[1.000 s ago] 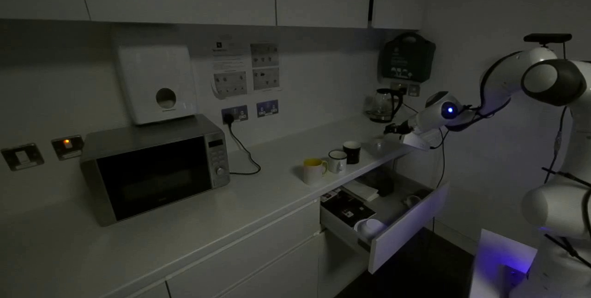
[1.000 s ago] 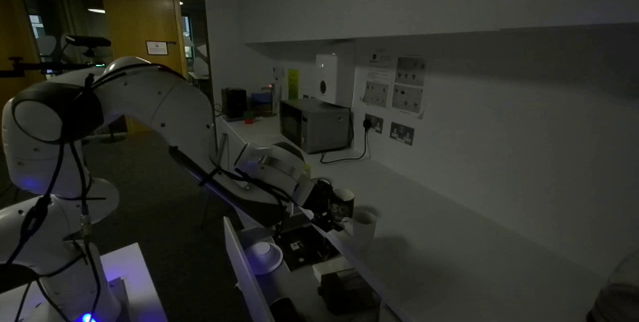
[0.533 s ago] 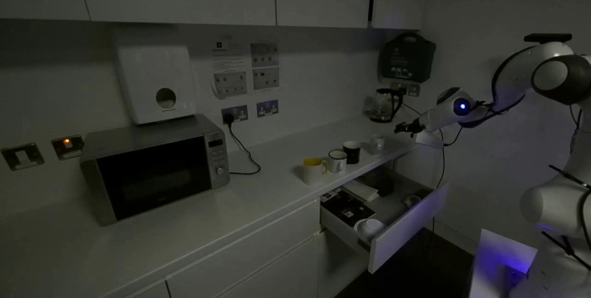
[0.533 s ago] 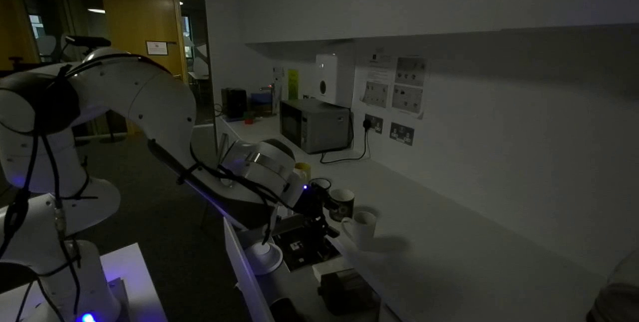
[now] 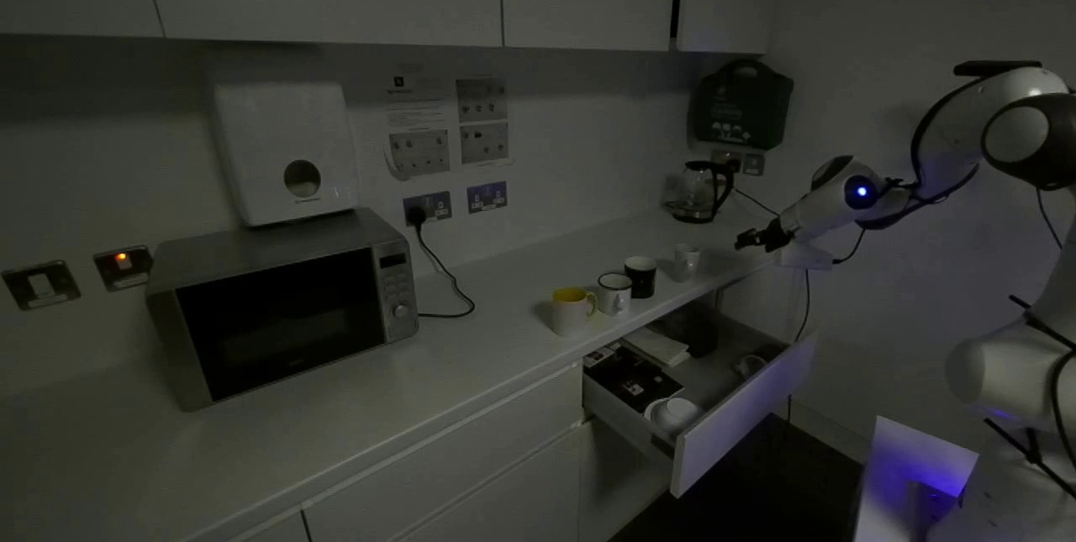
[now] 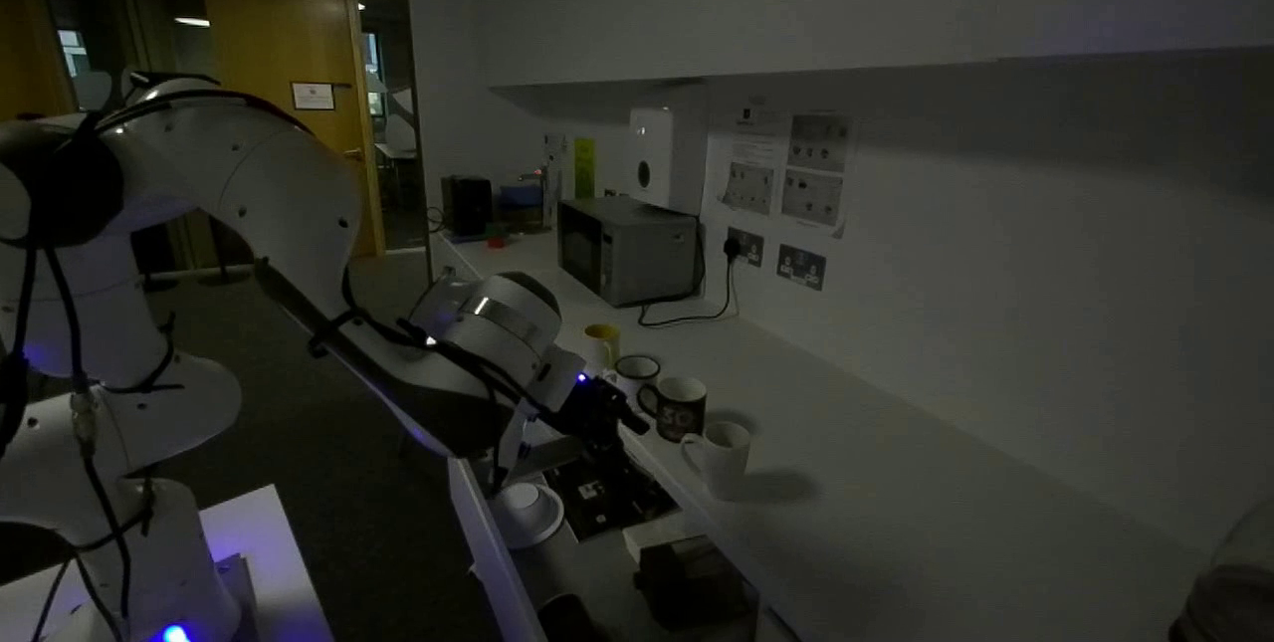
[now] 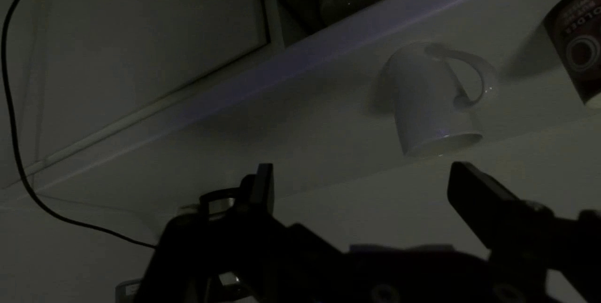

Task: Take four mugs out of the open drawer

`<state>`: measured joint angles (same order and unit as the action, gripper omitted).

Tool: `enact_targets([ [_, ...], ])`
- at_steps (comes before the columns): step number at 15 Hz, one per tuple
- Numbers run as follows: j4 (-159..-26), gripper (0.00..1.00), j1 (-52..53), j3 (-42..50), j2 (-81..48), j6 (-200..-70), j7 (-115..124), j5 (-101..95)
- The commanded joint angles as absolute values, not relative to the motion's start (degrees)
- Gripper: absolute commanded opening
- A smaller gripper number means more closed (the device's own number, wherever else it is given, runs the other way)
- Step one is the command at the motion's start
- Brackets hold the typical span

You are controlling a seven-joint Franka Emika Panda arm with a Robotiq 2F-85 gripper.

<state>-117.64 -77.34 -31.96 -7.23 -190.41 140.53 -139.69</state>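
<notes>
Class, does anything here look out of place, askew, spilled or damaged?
Only the left printed notice stands out: in an exterior view its lower-left corner seems to curl outward, as if poorly stuck. No spill shows in this dim light.

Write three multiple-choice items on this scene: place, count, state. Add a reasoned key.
1. Where is the yellow-lined mug?
A. In the drawer
B. On the countertop
C. On the microwave

2. How many mugs stand on the countertop?
A. Two
B. Six
C. Four

3. How is the gripper?
A. Open, empty
B. Shut on a mug
C. Shut, empty

1 B: an exterior view shows it there, beside a dark-rimmed white mug.
2 C: both exterior views also show a dark mug and another white one.
3 A: the wrist view shows its fingers apart, gripping nothing.
</notes>
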Motion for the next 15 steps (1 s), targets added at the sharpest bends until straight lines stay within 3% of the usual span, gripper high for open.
enact_targets([
  [1,-120.1,1.00,-79.0,-32.6,-2.5,-191.9,139.9,-141.3],
  [15,-121.2,1.00,-77.6,-31.7,-2.8,-190.4,139.7,-140.4],
])
